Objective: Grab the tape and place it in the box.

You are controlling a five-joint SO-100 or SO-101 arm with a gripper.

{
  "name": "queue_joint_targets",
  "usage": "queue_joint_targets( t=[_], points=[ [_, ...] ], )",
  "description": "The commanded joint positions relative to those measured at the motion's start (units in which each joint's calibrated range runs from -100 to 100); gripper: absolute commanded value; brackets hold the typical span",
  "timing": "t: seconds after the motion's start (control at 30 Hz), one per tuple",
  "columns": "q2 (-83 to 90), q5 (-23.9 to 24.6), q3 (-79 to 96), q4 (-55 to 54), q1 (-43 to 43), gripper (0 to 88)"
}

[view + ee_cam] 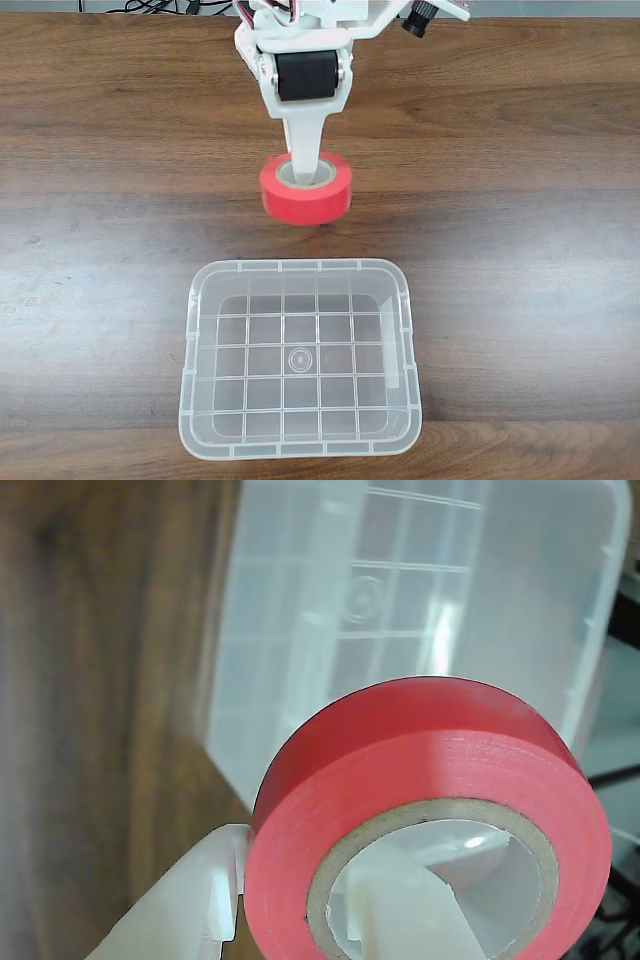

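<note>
The red tape (305,192) with its pale core is held above the wooden table just behind the box. My gripper (303,178) comes down from the top edge of the fixed view and is shut on the tape's wall. One white finger (305,150) reaches into the core; the other is outside the ring. In the wrist view the tape (430,780) fills the lower right, with one finger (400,915) inside the core and the other finger (195,900) against its outer left side. The clear box (300,267) with a grid bottom stands empty in front. The tape is clear of the table.
Bare brown wooden table (520,200) lies to the left and right of the tape and box. The box wall (280,630) is close behind the tape in the wrist view. Dark cables (150,6) run along the table's far edge.
</note>
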State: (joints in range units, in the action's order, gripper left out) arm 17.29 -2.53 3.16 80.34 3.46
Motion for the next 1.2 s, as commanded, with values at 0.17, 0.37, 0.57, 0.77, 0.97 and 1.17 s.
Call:
queue_joint_targets(
  t=[0.17, 0.37, 0.57, 0.77, 0.97, 1.17],
  points=[
    [-21.71, 0.21, -26.77, -2.68, -0.9, 2.3],
    [-36.35, 0.11, -39.38, -3.11, -2.14, 2.3],
    [-47.62, -0.26, -48.49, -3.11, -2.51, 2.4],
    [-52.61, -0.32, -51.12, -3.03, -2.43, 2.5],
    [-53.65, -0.32, -51.12, -3.03, -2.43, 4.2],
    [-53.57, -0.32, -51.12, -3.03, -2.51, 16.1]
  ],
)
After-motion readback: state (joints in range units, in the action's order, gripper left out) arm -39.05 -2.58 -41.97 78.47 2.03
